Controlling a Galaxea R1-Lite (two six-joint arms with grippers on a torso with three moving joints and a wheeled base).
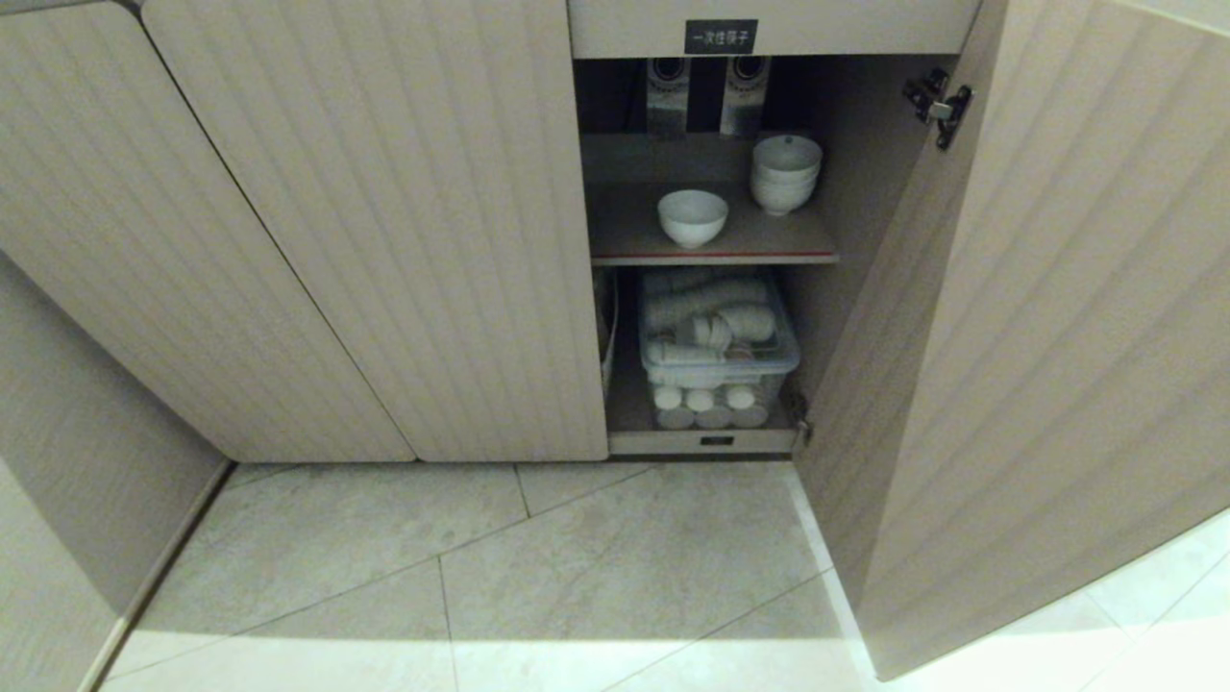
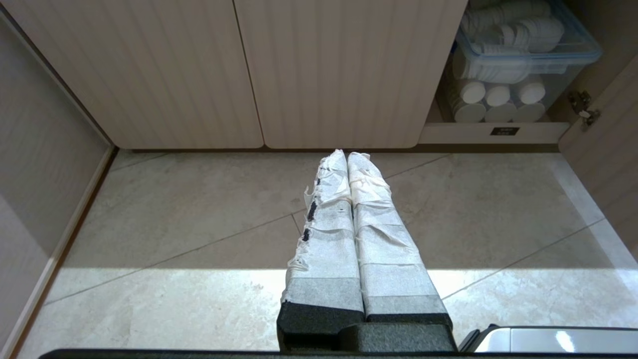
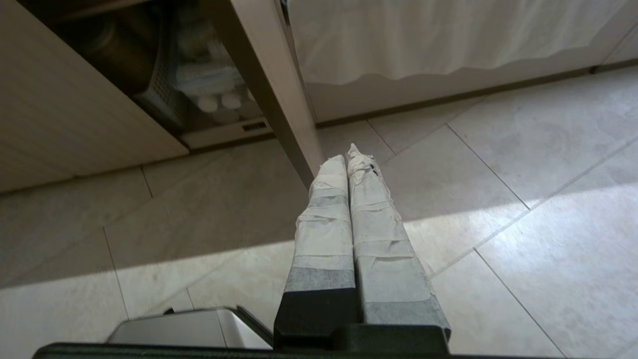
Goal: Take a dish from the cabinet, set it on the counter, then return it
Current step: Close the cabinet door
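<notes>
The low beige cabinet with ribbed wood-grain doors (image 1: pixel 384 240) stands with its right-hand door (image 1: pixel 1038 336) swung fully outward, which leaves both inner shelves exposed for a reach. On the upper, red-edged shelf (image 1: pixel 711 258) a single small white ceramic bowl (image 1: pixel 692 217) sits near the front edge, with a stack of similar white bowls (image 1: pixel 786 173) at its two o'clock, further back. Standing alone and forward, the single bowl looks like the easier dish to take. Below, at six o'clock from it, a clear lidded plastic box of white cups (image 1: pixel 719 341) fills the lower compartment. The counter is not in view.

Neither arm shows from the head camera. The right gripper (image 3: pixel 351 159) hangs over the pale tiled floor (image 1: pixel 577 577), close beside the open door's lower edge, its tape-wrapped fingers pressed together and holding nothing. The left gripper (image 2: pixel 347 157), likewise pressed closed and empty, points at the shut doors. No dish has been lifted yet.
</notes>
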